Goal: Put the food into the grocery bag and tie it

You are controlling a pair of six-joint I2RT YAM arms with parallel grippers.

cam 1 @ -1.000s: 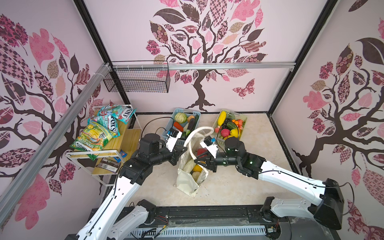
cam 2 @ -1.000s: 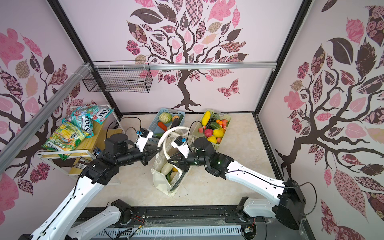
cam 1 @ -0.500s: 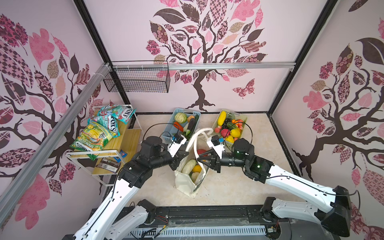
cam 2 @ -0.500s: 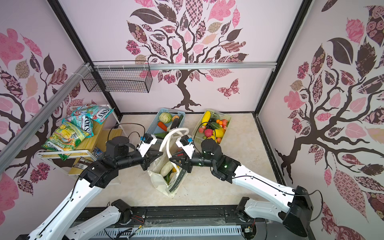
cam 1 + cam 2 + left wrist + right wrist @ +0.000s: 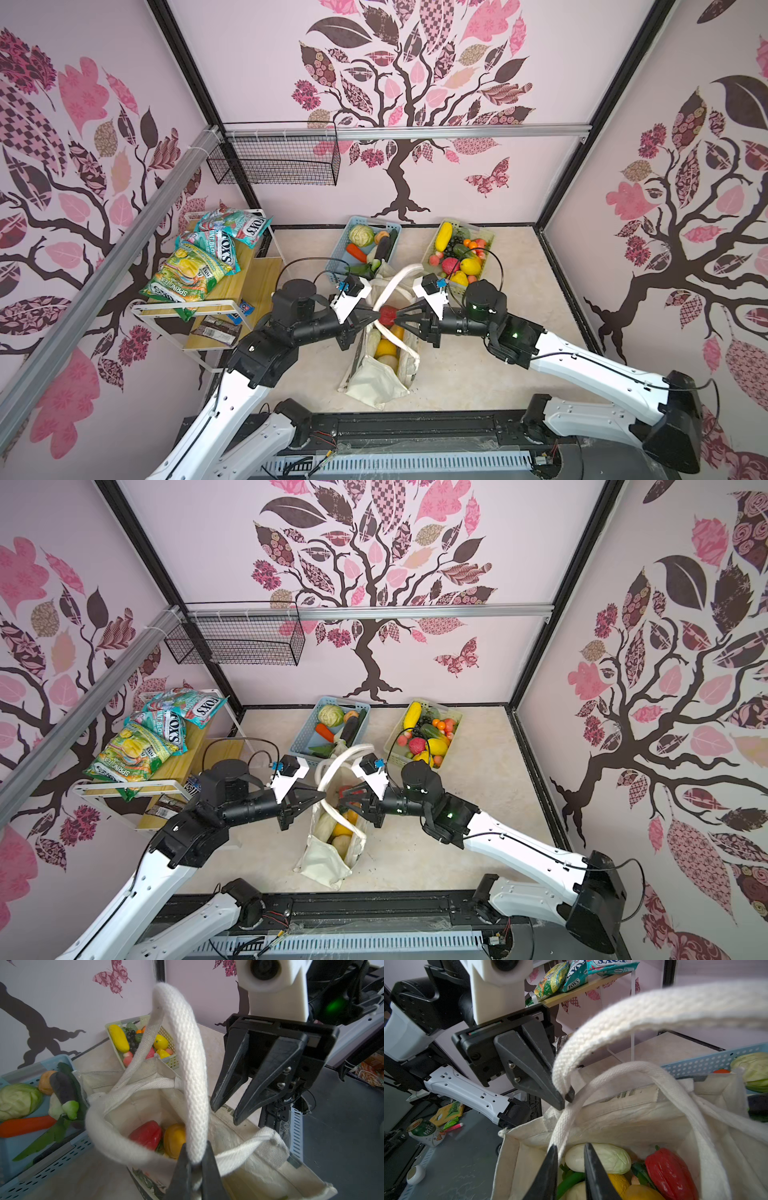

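Amid the counter [image 5: 478, 374], a strap [image 5: 187, 1043] of the grocery bag [image 5: 374, 382] is clamped by the left gripper [image 5: 195, 1153], the right gripper [image 5: 225, 1113] is parted over bagged food [image 5: 598, 1158], "FOX'S" is read on packets [image 5: 232, 226], and a can [image 5: 424, 1132] is shown only from the right wrist.

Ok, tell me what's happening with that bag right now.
Two robot arms are working over a cream tote bag already loaded with a red pepper and other produce. The left hand is shut on one long strap, holding it up as a loop. The right hand hangs beside that loop, slightly open, apparently gripping nothing. More produce sits in the blue basket and pale green basket.
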